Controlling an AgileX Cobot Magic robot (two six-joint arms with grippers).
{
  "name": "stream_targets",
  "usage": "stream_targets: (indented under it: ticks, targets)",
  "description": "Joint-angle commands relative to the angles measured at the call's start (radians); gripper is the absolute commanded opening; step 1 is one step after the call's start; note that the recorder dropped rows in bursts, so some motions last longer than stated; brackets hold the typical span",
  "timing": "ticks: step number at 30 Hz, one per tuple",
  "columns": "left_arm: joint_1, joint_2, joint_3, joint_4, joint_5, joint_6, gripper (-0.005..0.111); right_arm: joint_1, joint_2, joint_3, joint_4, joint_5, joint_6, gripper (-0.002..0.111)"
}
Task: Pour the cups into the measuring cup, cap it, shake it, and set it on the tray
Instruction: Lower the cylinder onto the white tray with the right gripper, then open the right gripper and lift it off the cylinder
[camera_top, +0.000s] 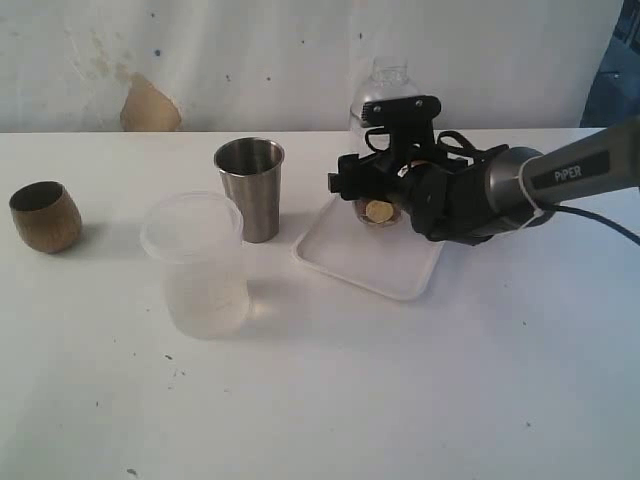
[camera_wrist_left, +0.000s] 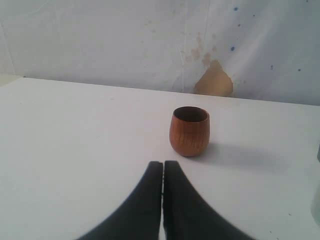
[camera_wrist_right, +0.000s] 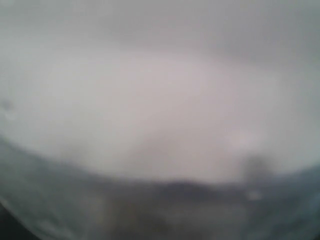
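The clear measuring cup (camera_top: 379, 213) stands at the back of the white tray (camera_top: 345, 255), a clear dome lid (camera_top: 386, 86) on top and something yellow at its bottom. My right gripper (camera_top: 372, 190) is closed round its middle. The right wrist view is only a pale blur of something very close. The steel tumbler (camera_top: 250, 187) stands left of the tray. The frosted cup (camera_top: 198, 265) is in front of it. The brown wood-look cup (camera_top: 45, 215) (camera_wrist_left: 189, 131) sits far left. My left gripper (camera_wrist_left: 163, 166) is shut and empty, a short way from the brown cup.
A wall with a tan patch (camera_top: 150, 107) runs behind the white table (camera_top: 400, 400). The right arm (camera_top: 560, 175) stretches in low from the right edge. The left arm is outside the exterior view.
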Motion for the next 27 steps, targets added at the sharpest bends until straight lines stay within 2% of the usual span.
stream_targets:
  ticks: [1,5,27]
  targets:
    - [-0.001,-0.005,0.004,0.002,-0.011,-0.003,0.001,-0.006,0.012,-0.001,-0.004,-0.023,-0.012,0.09]
    - [-0.001,-0.005,0.004,0.002,-0.011,-0.003,0.001,-0.006,0.012,-0.001,-0.004,-0.035,-0.012,0.101]
    - [-0.001,-0.005,0.004,0.002,-0.011,-0.003,0.001,-0.006,-0.069,-0.001,-0.004,-0.014,-0.049,0.101]
